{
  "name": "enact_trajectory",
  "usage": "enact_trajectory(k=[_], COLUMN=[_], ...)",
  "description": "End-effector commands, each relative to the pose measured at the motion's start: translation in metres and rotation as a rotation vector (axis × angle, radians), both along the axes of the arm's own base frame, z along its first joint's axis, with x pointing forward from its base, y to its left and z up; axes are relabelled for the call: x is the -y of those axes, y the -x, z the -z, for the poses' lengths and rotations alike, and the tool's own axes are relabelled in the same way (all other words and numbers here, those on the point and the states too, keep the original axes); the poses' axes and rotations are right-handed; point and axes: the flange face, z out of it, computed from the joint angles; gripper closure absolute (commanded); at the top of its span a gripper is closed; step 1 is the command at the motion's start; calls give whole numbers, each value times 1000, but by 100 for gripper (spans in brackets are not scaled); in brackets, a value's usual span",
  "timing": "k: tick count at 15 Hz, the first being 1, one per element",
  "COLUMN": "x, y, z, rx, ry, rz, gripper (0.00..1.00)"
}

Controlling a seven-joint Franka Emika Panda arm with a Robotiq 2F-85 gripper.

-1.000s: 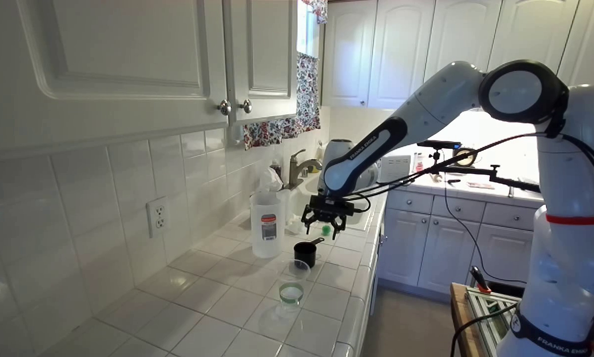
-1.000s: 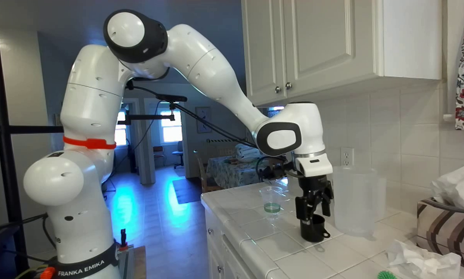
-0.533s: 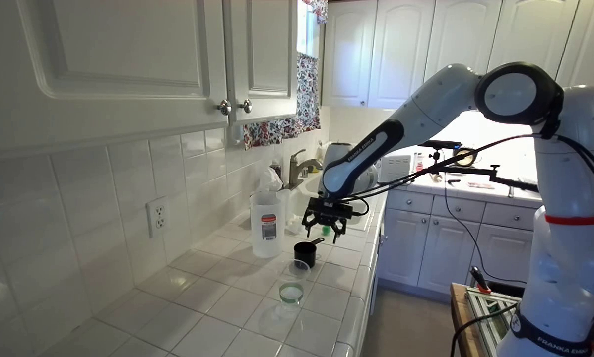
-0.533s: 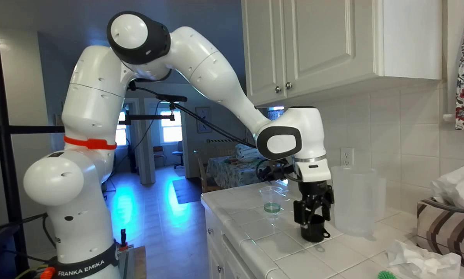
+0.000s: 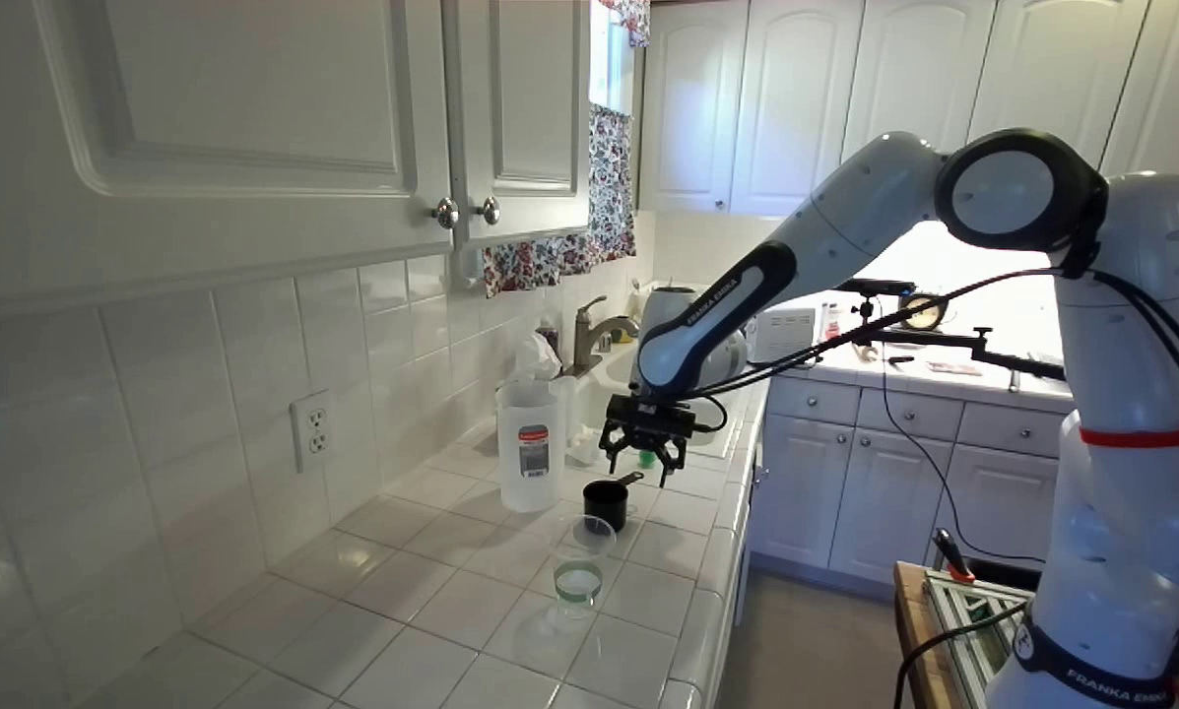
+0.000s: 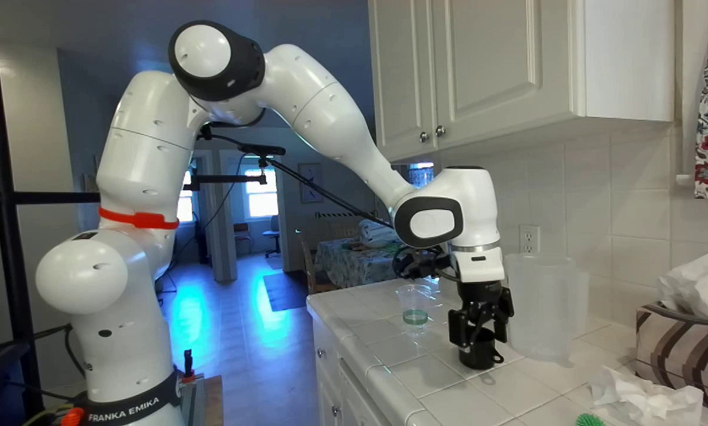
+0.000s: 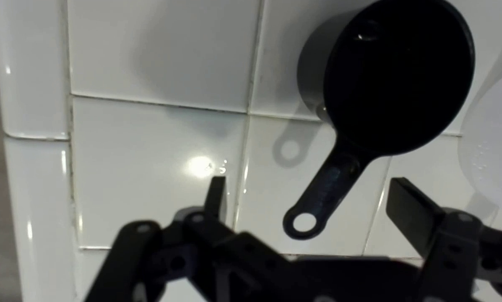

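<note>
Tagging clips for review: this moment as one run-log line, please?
tool: open, holding nothing; nearest: handle of black cup; cup: upright on tiled counter; beside it: translucent container

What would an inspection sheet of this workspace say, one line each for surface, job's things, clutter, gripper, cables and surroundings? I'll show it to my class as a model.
Surface: white tile counter, shiny, reflecting light in the wrist view.
Job's things: black cup, upright; handle sticking out; inside too dark to judge.
Clutter: clear cup with a green band; jug beside the black cup; tissue box; crumpled tissue; green item, cut off by the picture's edge.
Gripper: open, holding nothing; the wrist view shows the handle between its jaws.
Cables: black, hanging below the arm.
Surroundings: cabinets, outlet, faucet, floral curtain.
</note>
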Motion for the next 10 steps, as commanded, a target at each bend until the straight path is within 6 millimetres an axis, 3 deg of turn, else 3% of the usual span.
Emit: enact_trajectory(k=[1,7,9,10], x=[5,6,6,6], y=[-13,-21,-23,-23], z=[2,2,3,3], rx=[12,19,18,18], ry=[8,13,14,15], rz=[41,48,46,45], gripper=[4,4,15,26])
